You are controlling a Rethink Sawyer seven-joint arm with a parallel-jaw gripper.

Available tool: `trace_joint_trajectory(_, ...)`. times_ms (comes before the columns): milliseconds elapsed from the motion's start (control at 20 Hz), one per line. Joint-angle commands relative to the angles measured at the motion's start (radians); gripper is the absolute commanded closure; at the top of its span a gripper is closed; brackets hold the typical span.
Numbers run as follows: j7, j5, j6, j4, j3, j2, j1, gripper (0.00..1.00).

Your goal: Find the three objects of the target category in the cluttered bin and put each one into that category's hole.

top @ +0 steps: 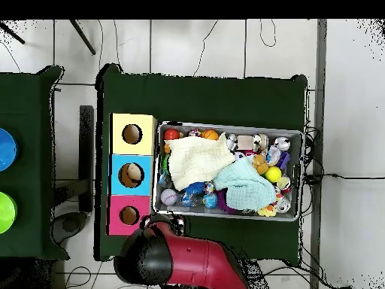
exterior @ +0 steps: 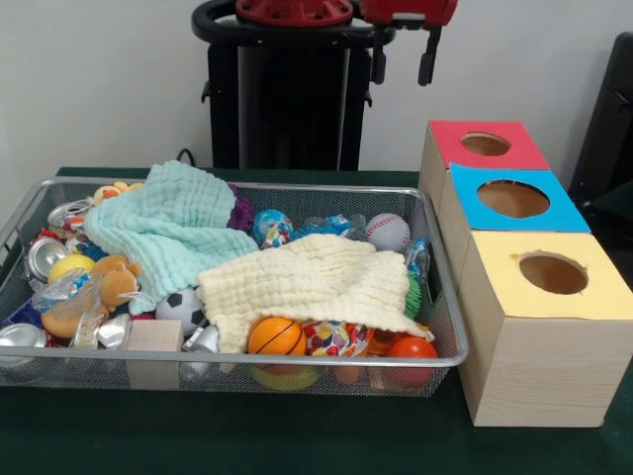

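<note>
The silver wire-mesh bin (exterior: 247,364) fills the table's left and middle; it also shows in the overhead view (top: 229,126). A tan-orange teddy bear (exterior: 104,287) lies at its left side, among cans. A yellow duck (exterior: 111,191) peeks out at the far left corner, partly under a mint cloth. The orange striped toy is hidden. The red-topped box with its round hole (exterior: 486,144) stands farthest back in the row of boxes to the right of the bin. My gripper (exterior: 404,61) hangs high at the top by the pedestal, open and empty, well above the bin.
A mint cloth (exterior: 168,233) and a cream cloth (exterior: 307,282) cover much of the bin. An orange basketball (exterior: 276,336), baseball (exterior: 388,232), soccer ball (exterior: 181,309), cans (exterior: 45,255) and a wooden block (exterior: 154,336) lie around them. Blue-topped (exterior: 513,199) and yellow-topped (exterior: 553,273) boxes stand nearer.
</note>
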Motion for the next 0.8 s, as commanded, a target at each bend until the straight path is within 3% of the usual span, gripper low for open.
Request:
trace_joint_trajectory(50,0.083,-0.050,-0.049,-0.018,0.056,0.061,-0.030,0.00)
trace_joint_trajectory(800,0.087,-0.055,-0.065,-0.029,0.055,0.078,-0.029,0.00)
